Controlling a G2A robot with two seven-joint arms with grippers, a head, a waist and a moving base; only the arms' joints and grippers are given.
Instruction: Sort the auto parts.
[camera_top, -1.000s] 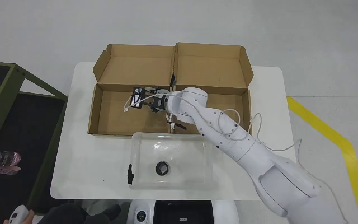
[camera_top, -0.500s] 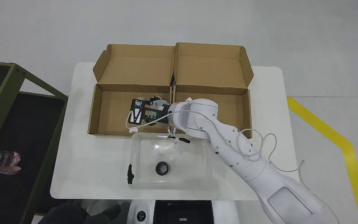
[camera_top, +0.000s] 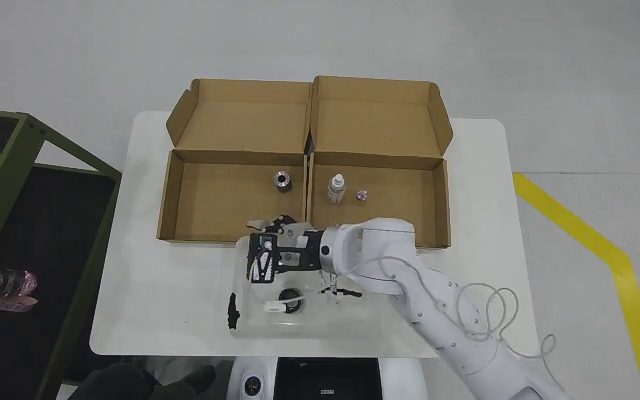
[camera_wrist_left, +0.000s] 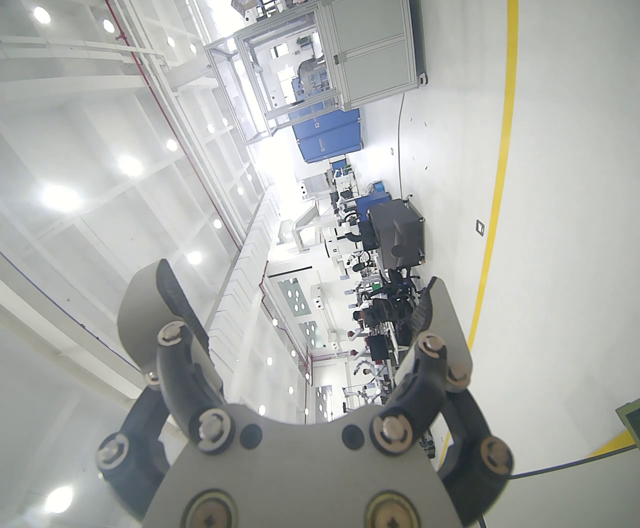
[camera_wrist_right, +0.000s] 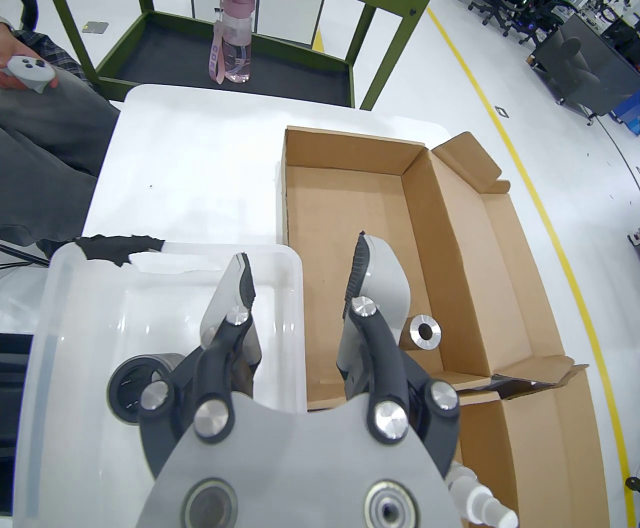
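Observation:
My right gripper (camera_top: 258, 246) (camera_wrist_right: 300, 277) stands open and holds nothing, straddling the far wall of the clear plastic bin (camera_top: 365, 255) (camera_wrist_right: 45, 300). One finger is over the bin and the other over the left cardboard box (camera_top: 200, 200) (camera_wrist_right: 340, 200). A black ring part (camera_top: 290, 298) (camera_wrist_right: 131, 387) lies in the bin. A metal cylinder (camera_top: 280, 181) (camera_wrist_right: 425, 332) sits in the left box. A white bottle-shaped part (camera_top: 337, 187) and a small metal part (camera_top: 364, 196) lie in the right box (camera_top: 410, 195). My left gripper (camera_wrist_left: 300, 300) is open and empty, pointing away from the table.
Both box lids stand open at the back. Black tape (camera_top: 232, 310) (camera_wrist_right: 120, 247) marks the bin's rim. A green cart (camera_top: 30, 200) with a pink bottle (camera_wrist_right: 227, 45) stands left of the white table (camera_top: 140, 270). Bare table lies left and right of the bin.
My right arm has drawn back from the left cardboard box to the bin's far wall. The metal cylinder and the parts in the right box have come into view.

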